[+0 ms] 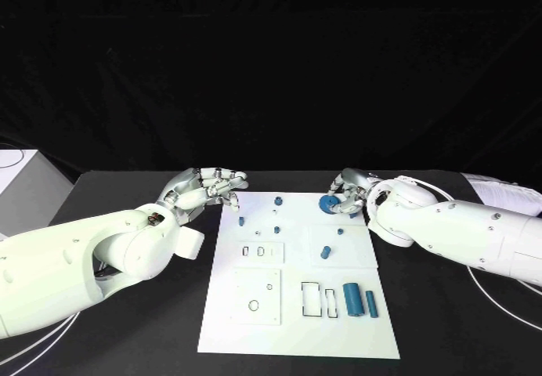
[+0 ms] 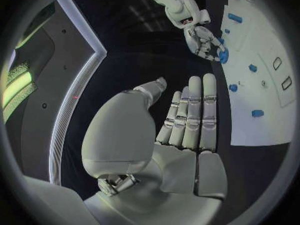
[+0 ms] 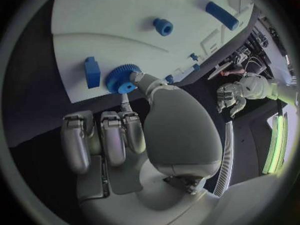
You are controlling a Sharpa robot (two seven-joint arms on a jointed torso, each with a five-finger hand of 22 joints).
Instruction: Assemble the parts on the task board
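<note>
A black worktop (image 1: pixel 124 329) under a dark backdrop carries the white task board (image 1: pixel 296 329), which lies lengthwise between the two arms. At the board's far right corner the right hand (image 1: pixel 352 190) pinches a blue gear (image 1: pixel 329 204) — in the right wrist view the thumb presses on the gear's hub (image 3: pixel 127 87) while the other fingers (image 3: pixel 103 140) are curled in behind it. A small blue block (image 3: pixel 92 72) sits just beside the gear on the board. The left hand (image 1: pixel 209 188) hovers at the board's far left corner, holding nothing; the left wrist view shows its fingers (image 2: pixel 194 110) stretched out straight. Small blue pegs (image 1: pixel 278 201) stand across the far half of the board, and two blue cylinders (image 1: pixel 360 300) lie side by side near its right edge, next to outlined rectangular slots (image 1: pixel 311 298).
</note>
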